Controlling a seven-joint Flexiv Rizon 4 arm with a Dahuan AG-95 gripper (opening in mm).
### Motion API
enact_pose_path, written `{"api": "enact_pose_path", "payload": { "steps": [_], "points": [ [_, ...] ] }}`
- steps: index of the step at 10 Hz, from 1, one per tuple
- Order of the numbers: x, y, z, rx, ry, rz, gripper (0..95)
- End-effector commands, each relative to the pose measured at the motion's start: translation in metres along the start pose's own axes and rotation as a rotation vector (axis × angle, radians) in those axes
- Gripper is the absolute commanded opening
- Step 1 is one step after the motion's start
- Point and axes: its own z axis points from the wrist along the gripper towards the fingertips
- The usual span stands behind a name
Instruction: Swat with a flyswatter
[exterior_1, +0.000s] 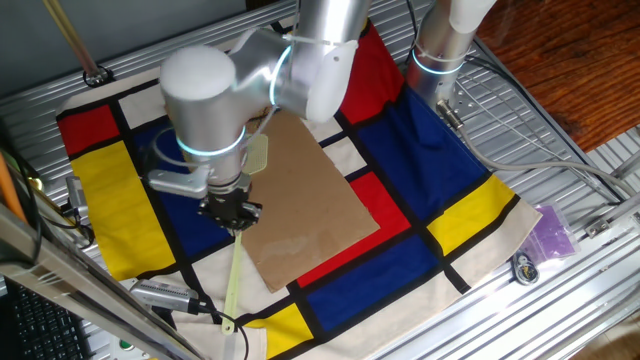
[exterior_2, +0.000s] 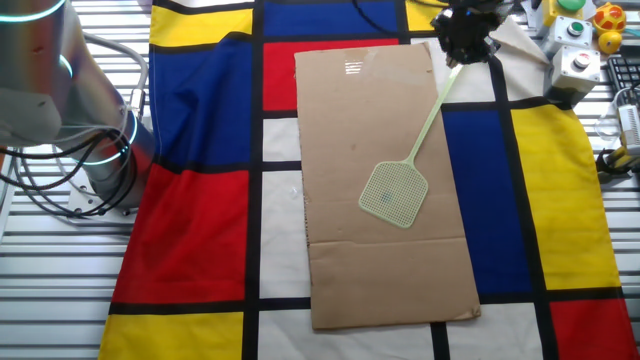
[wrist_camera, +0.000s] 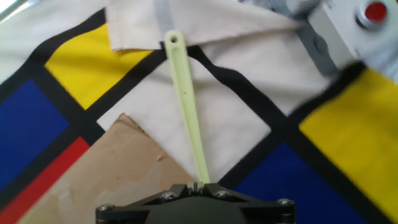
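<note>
- Hand view is showing the gripper (wrist_camera: 198, 186) pinching the flyswatter (wrist_camera: 185, 99) partway along its handle, leaving length to swing.
- The mesh head is lying over the cardboard sheet (exterior_2: 380, 180) in the other fixed view, seemingly the swatting surface.
- The arm (exterior_1: 215, 100) is hiding most of the head in one fixed view.
- Whether the head is touching the cardboard is unclear.

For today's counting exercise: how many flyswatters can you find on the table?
1. The flyswatter lies with its mesh head over the cardboard, and the gripper holds its handle near the cardboard's edge. No other shows, though the arm may hide some.
</note>
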Motion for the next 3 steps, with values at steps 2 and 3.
{"api": "enact_pose_path", "payload": {
  "steps": [2,3],
  "points": [
    [0.0053,0.0059,-0.0203,-0.037,0.132,0.277,0.0],
    [0.0055,0.0065,-0.0220,-0.036,0.131,0.283,0.0]
  ]
}}
